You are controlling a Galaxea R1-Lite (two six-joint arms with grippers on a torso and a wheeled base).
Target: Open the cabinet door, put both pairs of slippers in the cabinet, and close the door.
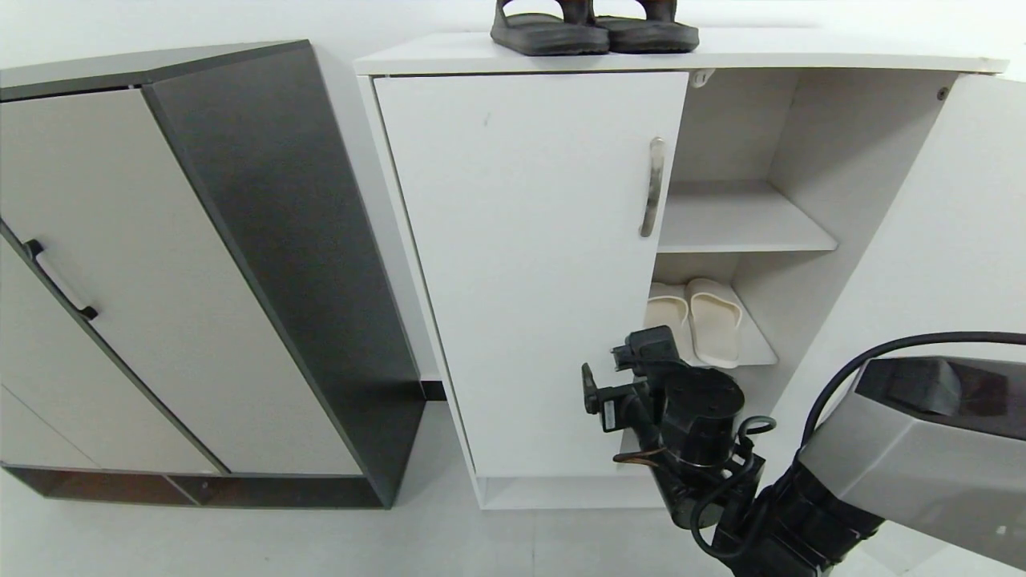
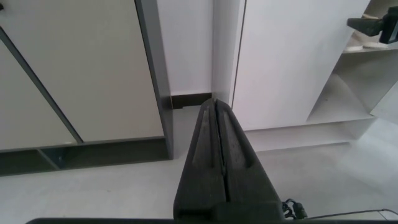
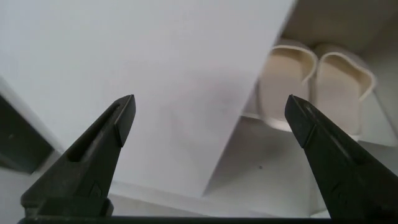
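Observation:
The white cabinet (image 1: 529,264) has its left door shut and its right door (image 1: 946,224) swung open. A cream pair of slippers (image 1: 705,320) lies on the lower shelf inside and also appears in the right wrist view as cream slippers (image 3: 311,81). On the cabinet's top stands a black pair of slippers (image 1: 593,30). My right gripper (image 1: 633,361) hangs open and holding nothing in front of the lower compartment, a little short of the cream pair, its fingertips (image 3: 124,115) spread wide. My left gripper (image 2: 214,106) is shut and holds nothing, low near the floor, facing the gap between the two cabinets.
A grey-and-dark cabinet (image 1: 160,264) with a black handle stands to the left of the white one, with a narrow gap between them. The upper shelf (image 1: 737,220) holds nothing. A metal handle (image 1: 653,188) sits on the shut door. Pale floor (image 2: 348,180) lies in front.

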